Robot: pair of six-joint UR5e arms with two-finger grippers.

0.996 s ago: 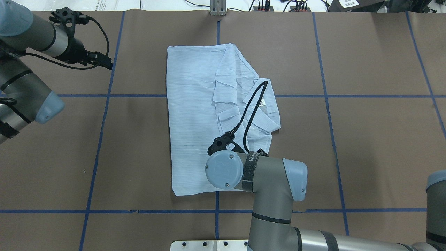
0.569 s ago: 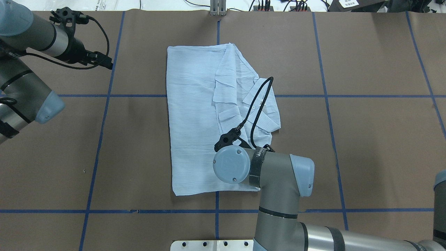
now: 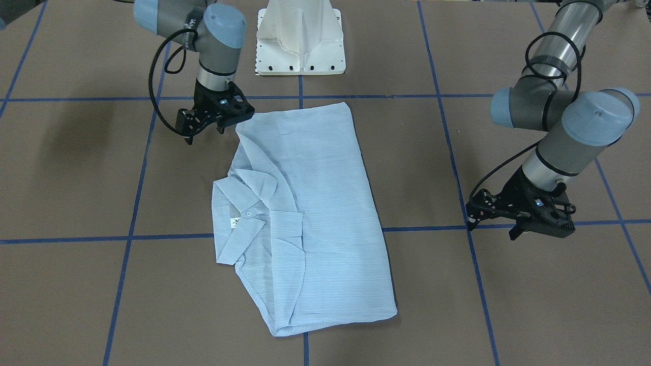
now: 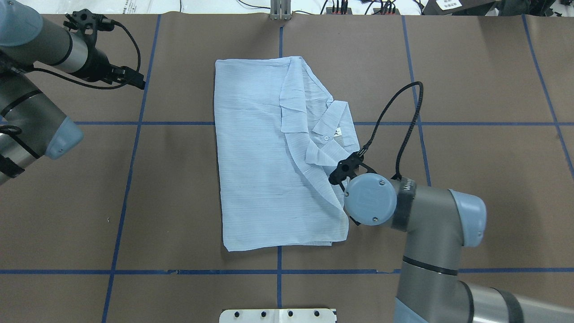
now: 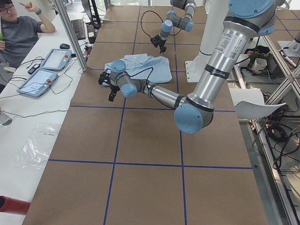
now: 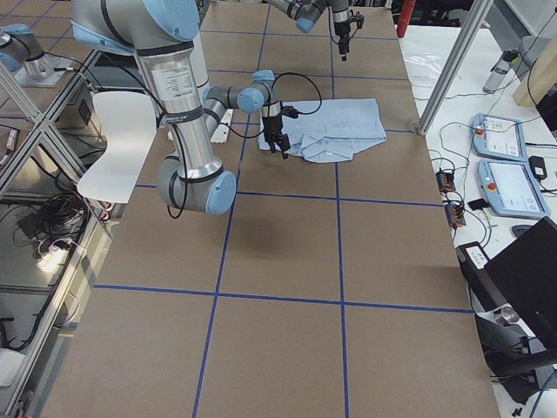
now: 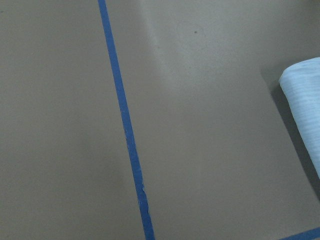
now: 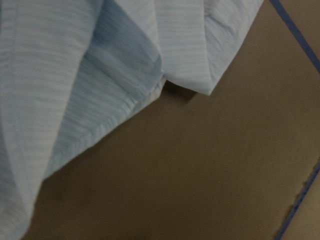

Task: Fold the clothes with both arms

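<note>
The pale blue striped shirt [image 4: 255, 157] lies folded in a rough rectangle at mid-table, collar and top button [image 4: 326, 137] on its right side; it also shows in the front view [image 3: 325, 203]. My right gripper [image 3: 206, 134] hangs just off the shirt's near right corner, jaws apart and holding nothing. In the overhead view its wrist [image 4: 370, 199] hides it. The right wrist view shows the shirt's hem edges [image 8: 75, 75] lying on the table. My left gripper [image 3: 539, 234] hovers open and empty over bare table left of the shirt [image 4: 134, 80]. The left wrist view shows a shirt corner [image 7: 305, 95].
Brown table paper is crossed by blue tape lines [image 4: 130, 179]. The white pedestal base [image 3: 300, 46] stands at the robot's edge. Cables and plugs lie along the far edge [image 4: 341, 6]. An operator [image 5: 18, 33] and teach pendants [image 5: 47, 65] are beyond the far side.
My right arm has moved right, off the shirt to its right edge. The bunched sleeve and cuff folds now lie flatter, drawn toward the right. The left arm has not moved.
</note>
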